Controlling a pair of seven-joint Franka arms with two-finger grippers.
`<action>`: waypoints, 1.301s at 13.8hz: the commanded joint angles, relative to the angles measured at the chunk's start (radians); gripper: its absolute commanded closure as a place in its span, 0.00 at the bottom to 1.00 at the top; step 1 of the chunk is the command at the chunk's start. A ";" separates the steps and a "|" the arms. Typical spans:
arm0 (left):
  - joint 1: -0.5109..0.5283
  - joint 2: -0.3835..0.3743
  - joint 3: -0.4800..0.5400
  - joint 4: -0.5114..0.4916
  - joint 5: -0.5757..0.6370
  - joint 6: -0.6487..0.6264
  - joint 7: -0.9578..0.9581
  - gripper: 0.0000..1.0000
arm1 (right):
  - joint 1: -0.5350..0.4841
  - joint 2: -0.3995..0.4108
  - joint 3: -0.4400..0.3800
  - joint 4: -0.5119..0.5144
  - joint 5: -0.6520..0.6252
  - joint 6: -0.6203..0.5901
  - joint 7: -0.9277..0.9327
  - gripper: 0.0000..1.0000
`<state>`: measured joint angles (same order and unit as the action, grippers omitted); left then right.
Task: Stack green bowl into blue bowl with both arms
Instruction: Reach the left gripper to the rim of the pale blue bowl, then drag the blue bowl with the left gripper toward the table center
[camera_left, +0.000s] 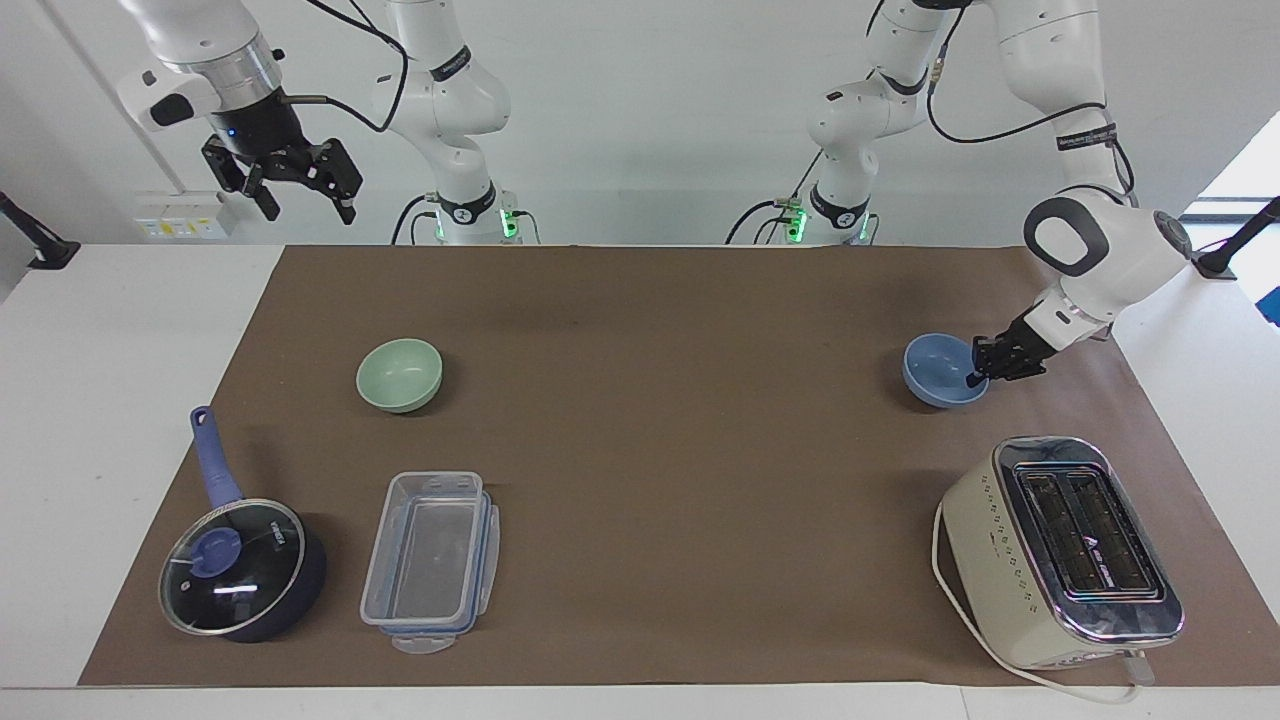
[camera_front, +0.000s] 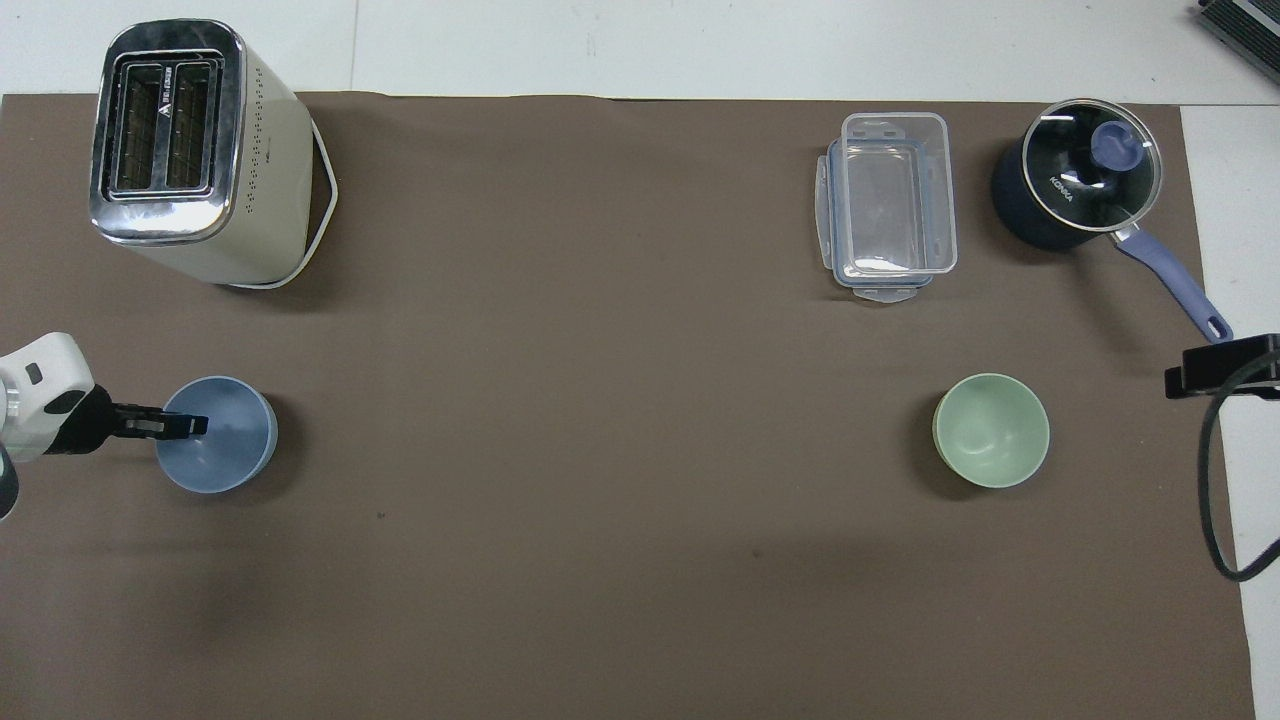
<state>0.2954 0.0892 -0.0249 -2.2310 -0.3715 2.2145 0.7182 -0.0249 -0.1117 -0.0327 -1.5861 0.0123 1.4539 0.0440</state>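
The left gripper (camera_left: 985, 368) is clamped on the blue bowl's (camera_left: 940, 372) rim; the right gripper (camera_left: 300, 195) waits, spread open and empty, high above the green bowl (camera_left: 399, 374).

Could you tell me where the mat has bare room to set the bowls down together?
The widest bare patch is mid-mat, between the green bowl and the blue bowl, which the left hand grips. It is crowded by the toaster, and around the box and pan.

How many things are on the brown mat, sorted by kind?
Bowls: 2, the green bowl and the blue bowl
Saucepan: 1
Plastic box: 1
Toaster: 1
Total: 5
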 joint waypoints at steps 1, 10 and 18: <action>-0.009 -0.098 -0.001 -0.013 -0.017 -0.048 -0.014 1.00 | -0.012 -0.022 -0.003 -0.025 0.008 0.003 -0.030 0.00; -0.346 -0.169 -0.010 -0.013 0.008 0.016 -0.497 1.00 | -0.012 -0.026 -0.004 -0.031 0.008 0.003 -0.033 0.00; -0.795 -0.062 -0.012 0.019 0.028 0.250 -1.058 1.00 | -0.012 -0.026 -0.004 -0.031 0.008 0.003 -0.033 0.00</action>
<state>-0.4088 -0.0231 -0.0564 -2.2315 -0.3646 2.4036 -0.2387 -0.0297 -0.1159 -0.0328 -1.5922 0.0123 1.4539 0.0434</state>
